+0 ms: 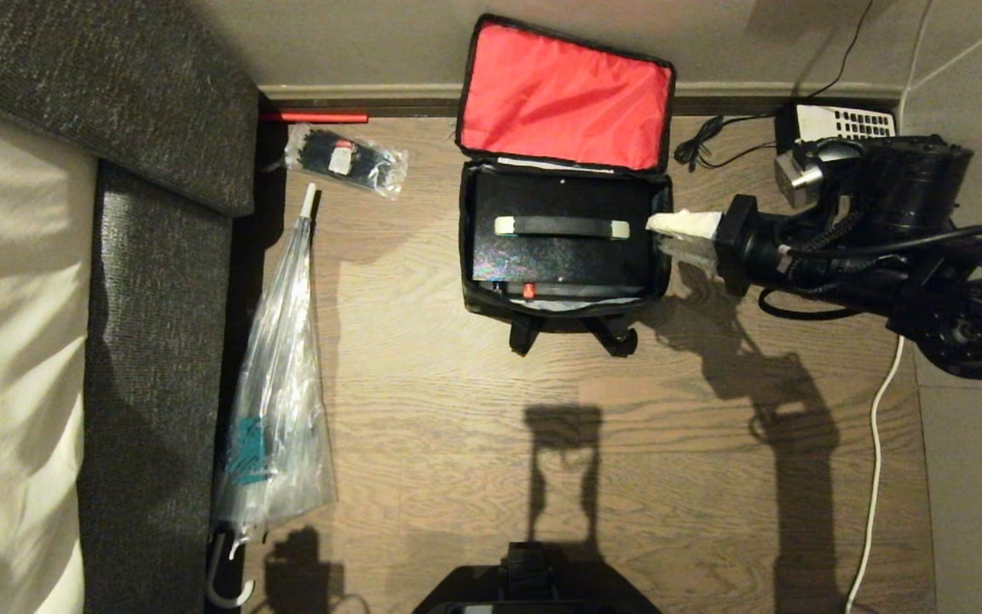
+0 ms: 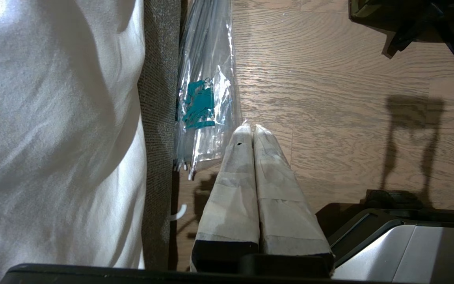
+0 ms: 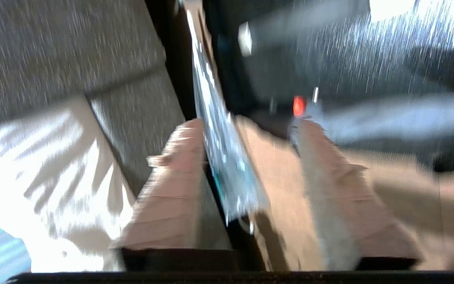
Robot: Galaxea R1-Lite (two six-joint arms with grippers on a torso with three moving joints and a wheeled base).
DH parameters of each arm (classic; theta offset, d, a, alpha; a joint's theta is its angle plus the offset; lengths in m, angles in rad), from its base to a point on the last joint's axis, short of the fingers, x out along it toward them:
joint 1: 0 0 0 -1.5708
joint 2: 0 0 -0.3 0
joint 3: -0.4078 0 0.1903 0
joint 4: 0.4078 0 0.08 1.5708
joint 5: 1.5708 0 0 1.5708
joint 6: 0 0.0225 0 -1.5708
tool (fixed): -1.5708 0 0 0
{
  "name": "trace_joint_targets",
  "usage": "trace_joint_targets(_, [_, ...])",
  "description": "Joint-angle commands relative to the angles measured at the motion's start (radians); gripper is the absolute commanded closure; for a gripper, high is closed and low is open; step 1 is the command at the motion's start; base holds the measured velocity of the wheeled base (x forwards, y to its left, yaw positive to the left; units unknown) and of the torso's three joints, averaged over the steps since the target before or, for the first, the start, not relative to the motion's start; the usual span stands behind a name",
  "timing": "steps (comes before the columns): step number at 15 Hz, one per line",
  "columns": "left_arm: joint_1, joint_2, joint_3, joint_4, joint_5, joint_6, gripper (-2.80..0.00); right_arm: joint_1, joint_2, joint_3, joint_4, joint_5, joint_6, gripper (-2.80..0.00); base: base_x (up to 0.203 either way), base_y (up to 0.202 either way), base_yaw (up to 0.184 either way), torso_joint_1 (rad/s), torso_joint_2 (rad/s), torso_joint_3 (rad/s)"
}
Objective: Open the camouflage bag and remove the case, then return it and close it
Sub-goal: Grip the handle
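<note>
You see the camouflage bag (image 1: pixel 565 247) open on the wooden floor (image 1: pixel 474 443), its red inner lid (image 1: pixel 565 95) leaning back on the wall, and the case (image 1: pixel 561 240) lies flat inside it. The right gripper (image 1: pixel 666 234) is at the bag's right rim, its taped fingers (image 3: pixel 179 181) apart with nothing between them. The left gripper (image 2: pixel 253 127) hangs with fingers pressed together beside the clear umbrella (image 1: pixel 274 401) near the sofa (image 1: pixel 158 341).

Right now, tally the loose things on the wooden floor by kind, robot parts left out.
Bags: 1, the camouflage bag, lid open
Cases: 1, the case, inside the bag
Umbrellas: 1, the clear umbrella
Packets of black ties: 1, the packet
Telephones: 1, the desk telephone
Sticks: 1, the red stick by the wall
Total: 6
</note>
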Motion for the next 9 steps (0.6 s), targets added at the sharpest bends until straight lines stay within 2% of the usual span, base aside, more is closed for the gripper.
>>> trace_joint_targets(1, [0.000, 0.000, 0.001, 0.000, 0.000, 0.000, 0.00, 0.016, -0.099, 0.076, 0.023, -0.005, -0.010, 0.00, 0.000, 0.000, 0.000, 0.000, 0.00, 0.000])
trace_joint_targets(5, [0.000, 0.000, 0.000, 0.000, 0.000, 0.000, 0.00, 0.030, -0.302, 0.280, 0.132, -0.115, -0.200, 0.00, 0.000, 0.000, 0.000, 0.000, 0.00, 0.000])
trace_joint_targets(9, [0.000, 0.000, 0.001, 0.000, 0.000, 0.000, 0.00, 0.036, -0.569, 0.584, 0.171, -0.337, -0.541, 0.00, 0.000, 0.000, 0.000, 0.000, 0.00, 0.000])
